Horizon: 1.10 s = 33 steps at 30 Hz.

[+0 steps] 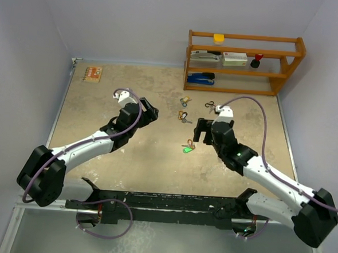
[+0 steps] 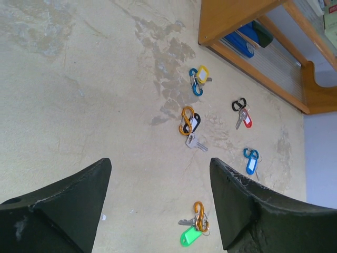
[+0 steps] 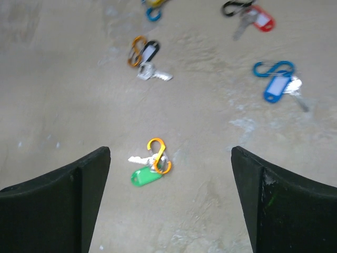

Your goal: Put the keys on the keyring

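Several key sets lie on the tan table, each a small silver key with a plastic tag and an oval clip. The green-tag set [image 1: 188, 147] with an orange clip lies between the arms; it also shows in the left wrist view [image 2: 192, 233] and the right wrist view [image 3: 146, 175]. A silver key [image 2: 196, 142] lies by an orange and black clip pair [image 3: 143, 52]. Further back lie the yellow-tag set [image 2: 200, 78], the red-tag set [image 2: 243, 115] and the blue-tag set [image 3: 275, 84]. My left gripper [image 1: 150, 111] is open and empty, left of the keys. My right gripper [image 1: 200, 131] is open and empty, well above the table near the green-tag set.
A wooden shelf [image 1: 244, 62] holding staplers and small boxes stands at the back right, close behind the keys. A small orange card [image 1: 93, 74] lies at the back left. Grey walls close the table on the left, back and right.
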Each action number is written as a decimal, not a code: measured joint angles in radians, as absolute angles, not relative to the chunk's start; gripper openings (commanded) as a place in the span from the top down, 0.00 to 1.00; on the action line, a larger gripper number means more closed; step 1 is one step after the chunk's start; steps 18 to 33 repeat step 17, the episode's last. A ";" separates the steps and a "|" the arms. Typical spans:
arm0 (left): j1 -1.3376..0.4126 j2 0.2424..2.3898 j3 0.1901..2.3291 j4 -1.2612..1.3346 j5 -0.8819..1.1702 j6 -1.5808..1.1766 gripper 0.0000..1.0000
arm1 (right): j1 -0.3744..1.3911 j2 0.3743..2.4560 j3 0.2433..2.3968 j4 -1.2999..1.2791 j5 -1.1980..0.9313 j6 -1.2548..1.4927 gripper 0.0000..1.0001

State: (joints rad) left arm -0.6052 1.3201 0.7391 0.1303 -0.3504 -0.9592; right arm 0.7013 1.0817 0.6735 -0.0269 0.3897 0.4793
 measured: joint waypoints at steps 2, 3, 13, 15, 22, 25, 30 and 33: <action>-0.604 1.312 0.737 0.130 -0.362 -0.959 0.27 | 0.701 1.010 0.635 -0.016 0.480 0.514 0.00; -0.604 1.307 0.733 0.130 -0.373 -0.960 0.26 | 0.701 0.987 0.623 -0.016 0.512 0.529 0.00; -0.604 1.221 0.671 0.133 -0.462 -0.962 0.25 | 0.700 1.005 0.603 -0.026 0.698 0.582 0.00; -0.604 1.206 0.671 0.133 -0.469 -0.962 0.25 | 0.700 1.010 0.603 -0.027 0.699 0.584 0.00; -0.604 1.188 0.666 0.142 -0.473 -0.958 0.24 | 0.700 1.010 0.603 -0.028 0.701 0.585 0.00; -0.604 1.188 0.666 0.142 -0.473 -0.958 0.24 | 0.700 1.010 0.603 -0.028 0.701 0.585 0.00; -0.604 1.188 0.666 0.142 -0.473 -0.958 0.24 | 0.700 1.010 0.603 -0.028 0.701 0.585 0.00; -0.604 1.188 0.666 0.142 -0.473 -0.958 0.24 | 0.700 1.010 0.603 -0.028 0.701 0.585 0.00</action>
